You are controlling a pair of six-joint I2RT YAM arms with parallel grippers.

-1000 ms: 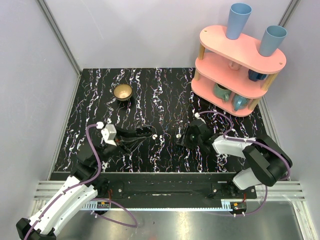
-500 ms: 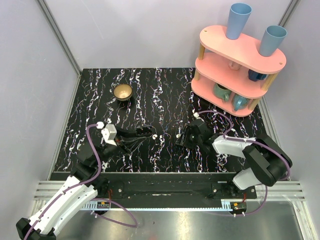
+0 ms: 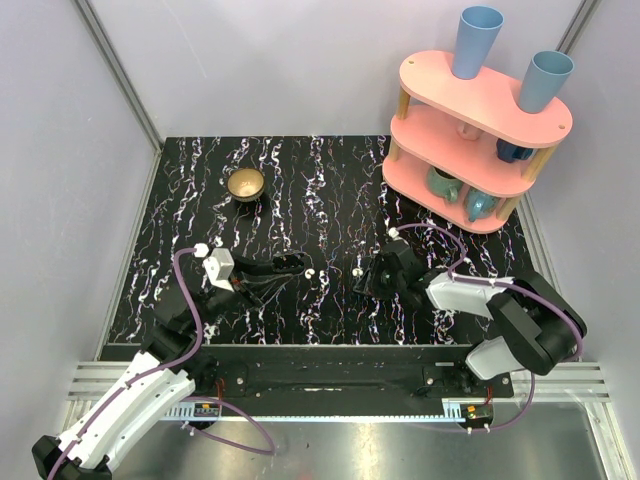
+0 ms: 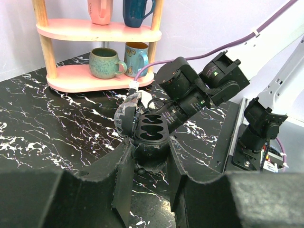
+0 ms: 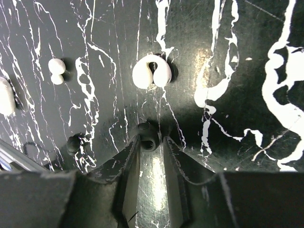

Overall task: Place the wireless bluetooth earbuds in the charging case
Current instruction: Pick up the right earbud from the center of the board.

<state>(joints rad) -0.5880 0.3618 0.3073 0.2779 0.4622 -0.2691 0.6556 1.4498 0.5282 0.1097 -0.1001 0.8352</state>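
Observation:
The charging case (image 4: 152,130) I see is black, not white. It is open, with three oval sockets facing up and its lid tilted back. My left gripper (image 4: 149,156) is shut on its base and holds it just above the table; it also shows in the top view (image 3: 285,266). My right gripper (image 5: 151,142) is low on the table (image 3: 362,280), its narrow jaws open around a small black earbud (image 5: 148,137) with a hollow tip. A second black earbud (image 5: 73,144) lies to its left.
Two small white lumps lie on the black marble table ahead of the right gripper: a horseshoe-shaped one (image 5: 152,73) and a double one (image 5: 57,71). A brass bowl (image 3: 245,184) stands at the back left. A pink shelf (image 3: 475,140) with mugs and cups stands at the back right.
The right gripper has shifted very slightly to the right. The left gripper and the case have not moved.

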